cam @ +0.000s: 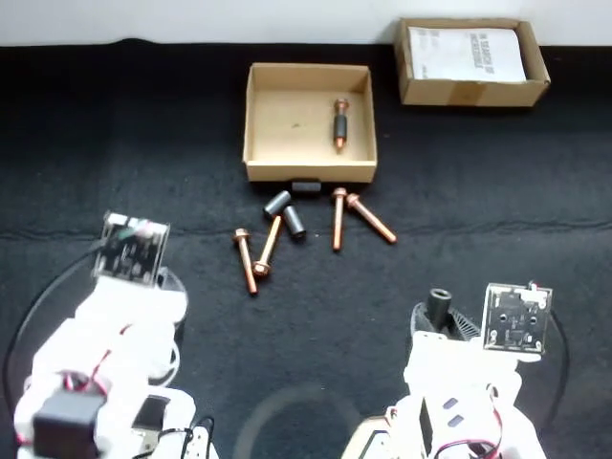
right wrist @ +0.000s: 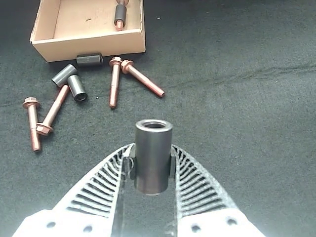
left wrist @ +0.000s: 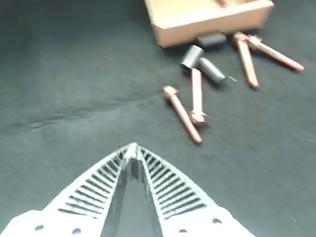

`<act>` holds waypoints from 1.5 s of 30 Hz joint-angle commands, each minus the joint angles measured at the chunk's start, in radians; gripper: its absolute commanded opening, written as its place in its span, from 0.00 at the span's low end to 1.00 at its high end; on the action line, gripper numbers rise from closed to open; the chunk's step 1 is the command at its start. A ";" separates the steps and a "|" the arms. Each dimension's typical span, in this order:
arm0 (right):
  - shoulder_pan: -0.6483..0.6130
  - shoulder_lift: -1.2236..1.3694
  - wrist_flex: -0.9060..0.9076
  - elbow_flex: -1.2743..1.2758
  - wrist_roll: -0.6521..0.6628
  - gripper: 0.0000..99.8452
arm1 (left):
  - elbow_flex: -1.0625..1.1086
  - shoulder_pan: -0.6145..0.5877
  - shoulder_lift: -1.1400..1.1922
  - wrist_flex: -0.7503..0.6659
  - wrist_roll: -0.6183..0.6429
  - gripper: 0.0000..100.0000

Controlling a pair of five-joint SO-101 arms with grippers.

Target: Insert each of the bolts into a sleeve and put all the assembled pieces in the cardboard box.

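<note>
My right gripper [right wrist: 153,149] is shut on a dark grey sleeve [right wrist: 153,155], held upright above the black mat near the front right; in the high view that sleeve [cam: 440,308] stands up from the arm. My left gripper [left wrist: 132,149] is shut with nothing in it, well above the mat at the front left. Several copper bolts [cam: 338,218] and three loose sleeves [cam: 294,222] lie in front of the open cardboard box [cam: 311,172]. One sleeve [cam: 306,186] rests against the box's front wall. Inside the box lies one bolt with a sleeve on it [cam: 340,124].
A second, smaller cardboard box [cam: 473,91] with a printed sheet in it stands at the back right. A black mat [cam: 497,210] covers the table, with bare room to the left and right of the bolts.
</note>
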 commanded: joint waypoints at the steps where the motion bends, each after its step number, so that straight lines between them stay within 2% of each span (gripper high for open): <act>1: 0.010 -0.004 -0.019 0.001 0.009 0.01 | -0.139 0.090 0.180 0.005 0.002 0.01; 7: 0.012 -0.005 -0.018 0.001 0.008 0.01 | -0.183 0.305 0.384 -0.005 0.002 0.01; 11: 0.124 -0.005 -0.018 0.002 0.008 0.01 | -0.186 0.401 0.533 -0.124 0.002 0.01; 17: 0.325 -0.005 -0.018 0.002 0.009 0.01 | -0.188 0.401 0.754 -0.397 0.002 0.01; 21: 0.344 -0.005 -0.021 0.002 0.009 0.01 | -0.188 0.401 0.903 -0.528 0.002 0.01; 24: 0.346 -0.005 -0.088 0.004 0.008 0.01 | -0.205 0.401 1.013 -0.595 0.002 0.01; 31: 0.346 -0.005 -0.354 0.117 0.009 0.01 | -0.403 0.401 1.265 -0.603 0.003 0.01; 34: 0.346 -0.005 -0.401 0.165 0.009 0.01 | -0.492 0.401 1.374 -0.603 0.005 0.01; 39: 0.346 -0.005 -0.463 0.242 0.009 0.01 | -0.662 0.400 1.557 -0.603 0.078 0.01; 45: 0.346 -0.005 -0.558 0.306 0.009 0.01 | -0.877 0.400 1.802 -0.601 0.078 0.01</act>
